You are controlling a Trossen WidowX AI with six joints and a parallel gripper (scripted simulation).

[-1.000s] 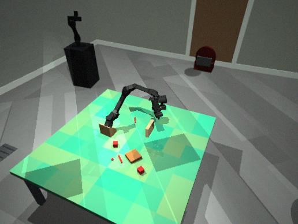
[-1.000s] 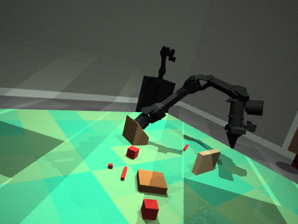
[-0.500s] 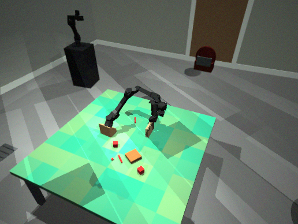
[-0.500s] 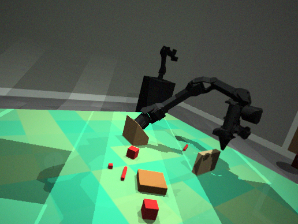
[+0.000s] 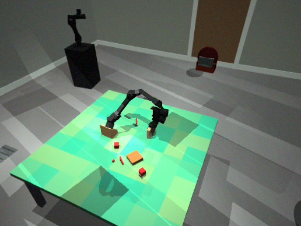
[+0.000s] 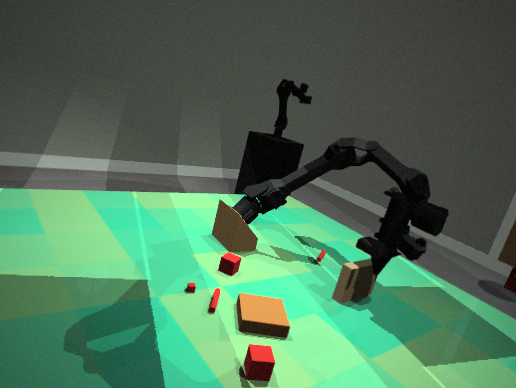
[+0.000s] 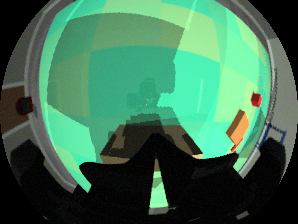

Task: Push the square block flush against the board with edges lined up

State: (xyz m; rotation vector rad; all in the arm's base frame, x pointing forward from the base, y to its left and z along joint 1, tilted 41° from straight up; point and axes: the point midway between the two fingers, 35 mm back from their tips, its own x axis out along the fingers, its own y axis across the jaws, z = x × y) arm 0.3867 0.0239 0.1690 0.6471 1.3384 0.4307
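The orange square block [image 5: 135, 157] [image 6: 263, 311] [image 7: 238, 126] lies flat on the table. The tan board [image 5: 149, 133] [image 6: 345, 283] [image 7: 135, 136] stands upright on a long narrow edge, behind and to the right of the block in the exterior view. A wide gap separates them. My gripper [image 5: 153, 130] [image 6: 378, 272] [image 7: 155, 136] is shut and empty, pointing down low at the board's far side from the block. Its tip is close to the board; I cannot tell whether they touch. The tip is partly hidden behind the board in the top view.
A red cube [image 5: 142, 172] [image 6: 260, 362] [image 7: 256, 100] sits near the block's front. Another red cube [image 5: 116, 145] [image 6: 230, 263] is near the brown arm base plate [image 5: 108, 131] [image 6: 231, 230]. A red stick [image 5: 121, 160] [image 6: 215, 300] and a small red cube [image 5: 113, 160] [image 6: 191, 287] lie beside the block.
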